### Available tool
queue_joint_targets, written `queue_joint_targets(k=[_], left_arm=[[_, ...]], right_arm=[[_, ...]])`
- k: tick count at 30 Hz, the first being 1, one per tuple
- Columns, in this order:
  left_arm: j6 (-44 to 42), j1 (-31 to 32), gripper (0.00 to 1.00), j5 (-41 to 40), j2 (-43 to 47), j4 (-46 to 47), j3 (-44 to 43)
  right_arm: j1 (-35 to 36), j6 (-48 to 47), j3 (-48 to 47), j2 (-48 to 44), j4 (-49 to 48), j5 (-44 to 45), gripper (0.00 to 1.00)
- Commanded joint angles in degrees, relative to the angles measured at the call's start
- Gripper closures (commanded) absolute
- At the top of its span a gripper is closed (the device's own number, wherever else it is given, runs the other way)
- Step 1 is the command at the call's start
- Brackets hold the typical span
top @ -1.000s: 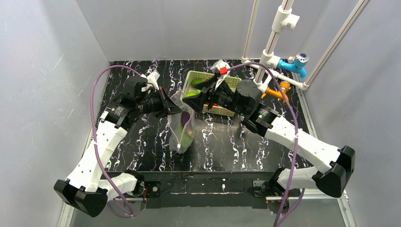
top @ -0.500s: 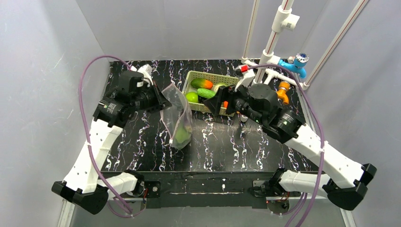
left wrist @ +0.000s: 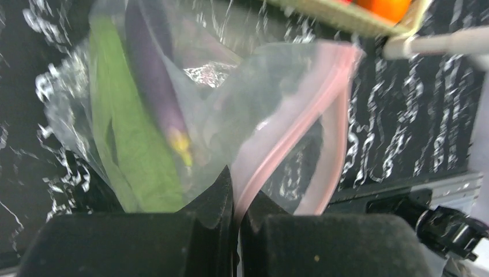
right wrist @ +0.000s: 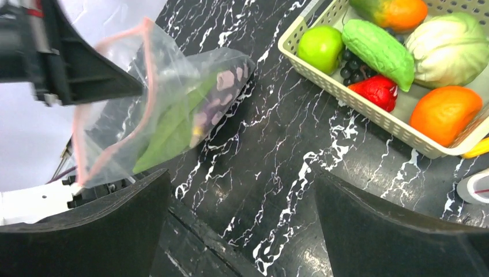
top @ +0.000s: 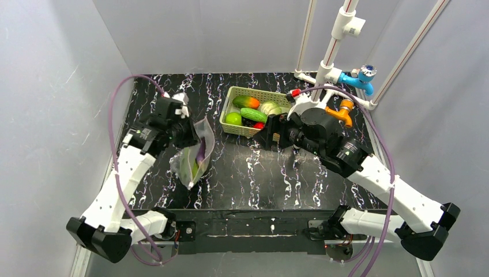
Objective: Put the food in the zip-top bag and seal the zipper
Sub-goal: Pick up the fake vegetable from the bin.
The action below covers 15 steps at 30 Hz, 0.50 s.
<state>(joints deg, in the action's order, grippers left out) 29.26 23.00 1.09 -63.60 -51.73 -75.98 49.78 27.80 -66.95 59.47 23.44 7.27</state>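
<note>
My left gripper (left wrist: 236, 199) is shut on the pink zipper (left wrist: 300, 118) at one end of the clear zip-top bag (top: 193, 158). It holds the bag up over the left part of the table, mouth gaping. Inside lie green leaves (left wrist: 130, 144) and a dark purple piece (left wrist: 153, 86). My right gripper (right wrist: 242, 225) is open and empty, near the front right edge of the cream basket (right wrist: 357, 107). The basket holds a green apple (right wrist: 320, 46), cucumber (right wrist: 377, 52), cabbage (right wrist: 450, 49), mango (right wrist: 398, 11), orange (right wrist: 444, 112) and small red piece (right wrist: 377, 91).
The basket (top: 229, 99) stands at the back centre. A white pipe frame (top: 337, 52) with blue and orange fittings rises at the back right, close behind my right arm. Grey walls enclose the table on three sides. A white roll (right wrist: 476, 187) lies beside the basket.
My left gripper has carried the bag left and nearer the front. My right gripper has drawn back from the bag's mouth and the basket, uncovering the basket's food.
</note>
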Motion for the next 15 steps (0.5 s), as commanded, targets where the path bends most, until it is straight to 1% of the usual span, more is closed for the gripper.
queue_joint_targets(k=[1, 8, 10, 15], left_arm=[[2.73, -0.01, 1.00, 0.34, 0.59, 4.24, 6.81], [3.22, -0.03, 1.00, 0.95, -1.65, 9.03, 8.72], [2.60, -0.04, 1.00, 1.34, -1.73, 10.11, 8.83], [-1.50, -0.04, 1.00, -2.06, -1.46, 11.29, 9.24]], right_arm=[[-0.18, 0.49, 1.81, -1.94, -1.40, -2.99, 0.02], [-0.15, -3.32, 3.83, -1.30, -2.77, -3.77, 0.02], [-0.28, -4.51, 2.63, 0.16, -2.10, -3.26, 0.02], [-0.79, -6.27, -2.47, 6.00, 1.73, -3.92, 0.02]])
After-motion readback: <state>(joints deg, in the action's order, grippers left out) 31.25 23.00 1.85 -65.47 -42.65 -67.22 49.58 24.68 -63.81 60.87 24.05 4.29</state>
